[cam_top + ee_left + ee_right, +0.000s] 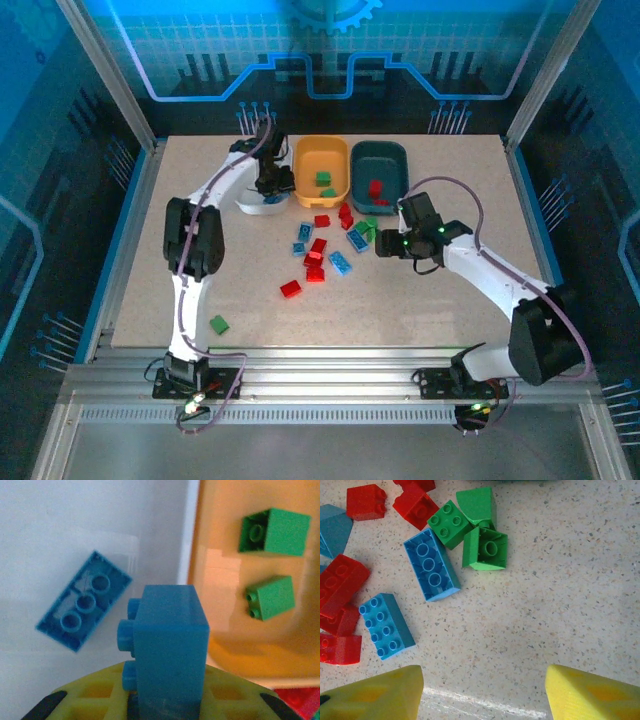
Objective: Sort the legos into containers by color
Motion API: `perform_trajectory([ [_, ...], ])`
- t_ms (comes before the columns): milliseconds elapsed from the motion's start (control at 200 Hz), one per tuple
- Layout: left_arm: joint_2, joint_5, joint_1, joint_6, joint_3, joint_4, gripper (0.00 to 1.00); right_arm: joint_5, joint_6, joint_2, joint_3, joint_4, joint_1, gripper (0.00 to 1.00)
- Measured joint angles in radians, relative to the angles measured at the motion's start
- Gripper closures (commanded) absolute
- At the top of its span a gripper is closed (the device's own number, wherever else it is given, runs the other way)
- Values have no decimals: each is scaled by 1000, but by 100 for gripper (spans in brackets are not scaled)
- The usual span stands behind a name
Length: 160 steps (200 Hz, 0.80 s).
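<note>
At the far left, the left gripper point(165, 702) hung over the white tray point(45, 535), its jaws pinching a blue brick point(170, 640) by two opposite sides, studs pointing left. The step in hand looked to be the drop. Doing it well meant letting go over bare tray floor, a little left of the rim beside the orange-yellow tray point(220, 645). That way the brick could not tip across among the two green bricks point(274, 531) lying there. Lowering first would limit bouncing. A second blue piece point(84, 601) lay upside down in the white tray, left of the held one and apart from it.

To the right, the right gripper point(482, 685) hovered over the table point(560, 605), jaws spread with nothing between them. A green cluster point(485, 548) lay ahead of them, near but not touching.
</note>
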State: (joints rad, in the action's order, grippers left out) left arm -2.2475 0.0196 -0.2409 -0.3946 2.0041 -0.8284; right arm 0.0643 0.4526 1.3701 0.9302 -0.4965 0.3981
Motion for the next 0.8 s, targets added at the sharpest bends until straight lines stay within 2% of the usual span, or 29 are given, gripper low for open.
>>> perform_trajectory([
  [105,-62,0,10,6,106,-43,86,2,0,-19,-9,-3,0,32],
  [170,-78,0,13,6,140,-61,86,2,0,-29,-13,-6,0,32],
  [435,-100,0,29,6,161,-101,79,5,0,-33,-15,-11,0,32],
  [490,-102,0,32,6,161,-105,72,5,0,-33,-15,-11,0,32],
  [580,-103,0,34,9,161,-109,67,5,0,-33,-15,-11,0,32],
  [800,-103,-1,35,26,161,-109,38,5,0,-57,-16,-21,0,32],
])
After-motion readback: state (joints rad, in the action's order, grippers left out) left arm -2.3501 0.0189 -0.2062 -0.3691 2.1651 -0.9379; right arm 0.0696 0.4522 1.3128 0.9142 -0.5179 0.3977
